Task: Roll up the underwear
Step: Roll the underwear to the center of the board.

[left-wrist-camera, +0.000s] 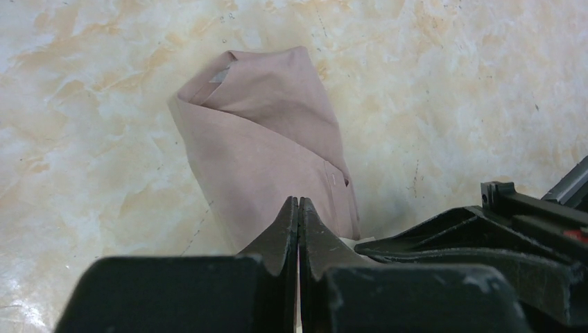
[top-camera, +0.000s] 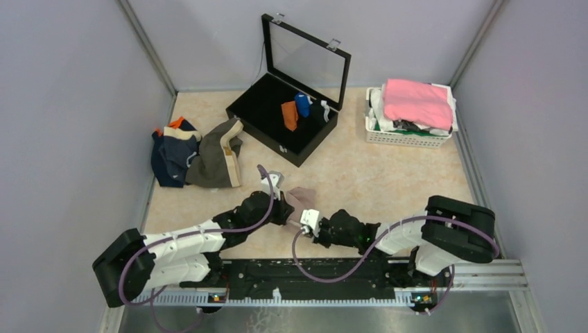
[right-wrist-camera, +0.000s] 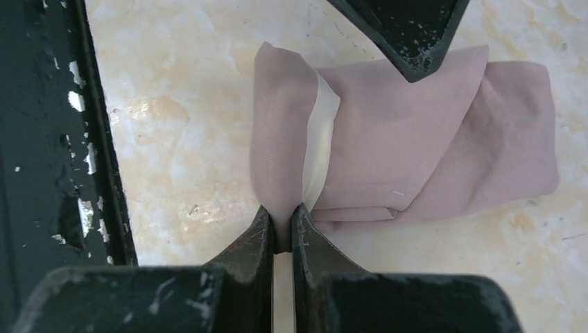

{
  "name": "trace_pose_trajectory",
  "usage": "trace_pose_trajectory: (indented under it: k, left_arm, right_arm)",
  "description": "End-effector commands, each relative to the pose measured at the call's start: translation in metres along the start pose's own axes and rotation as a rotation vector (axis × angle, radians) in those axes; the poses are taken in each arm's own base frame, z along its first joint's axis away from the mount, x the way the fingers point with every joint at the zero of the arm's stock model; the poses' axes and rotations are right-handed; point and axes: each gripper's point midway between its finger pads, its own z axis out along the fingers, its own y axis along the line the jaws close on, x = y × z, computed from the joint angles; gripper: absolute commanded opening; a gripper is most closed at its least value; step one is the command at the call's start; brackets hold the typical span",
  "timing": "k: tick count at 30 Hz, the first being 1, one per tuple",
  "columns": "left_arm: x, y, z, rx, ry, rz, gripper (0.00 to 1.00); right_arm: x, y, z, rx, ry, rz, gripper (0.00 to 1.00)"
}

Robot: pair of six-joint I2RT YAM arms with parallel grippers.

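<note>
Left arm (top-camera: 182, 244) and right arm (top-camera: 405, 234) reaching low inward, left fingers (left-wrist-camera: 277, 243) pressed together, right fingers (right-wrist-camera: 251, 243) pinched tight

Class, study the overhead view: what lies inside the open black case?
Inside the black case sit an orange roll and a blue roll. A dark, white-edged piece right of them is too unclear to name; the floor beneath them is covered.

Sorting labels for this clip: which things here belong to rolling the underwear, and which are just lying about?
In the job: pink-beige underwear; navy underwear; olive-brown underwear; black case holding rolled pieces.
Lying about: white basket; bright pink cloth.
</note>
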Motion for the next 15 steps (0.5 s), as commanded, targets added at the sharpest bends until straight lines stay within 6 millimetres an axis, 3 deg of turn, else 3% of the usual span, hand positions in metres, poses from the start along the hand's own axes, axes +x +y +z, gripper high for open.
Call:
trace_pose_trajectory:
  k: [1,9,15]
  left_arm:
    - [-0.003,-0.010,0.000,0.061,-0.009,0.026,0.00]
    - [0.011,-0.015,0.007,0.109,0.038,0.037,0.00]
    - [0.018,-0.004,0.009,0.058,0.053,0.030,0.00]
  right_arm:
    - [-0.012,0.016,-0.005,-0.126,-0.063,0.178,0.00]
    - [-0.012,0.010,-0.006,-0.245,-0.001,0.402,0.00]
    - [-0.010,0.003,-0.003,-0.338,0.085,0.530,0.03]
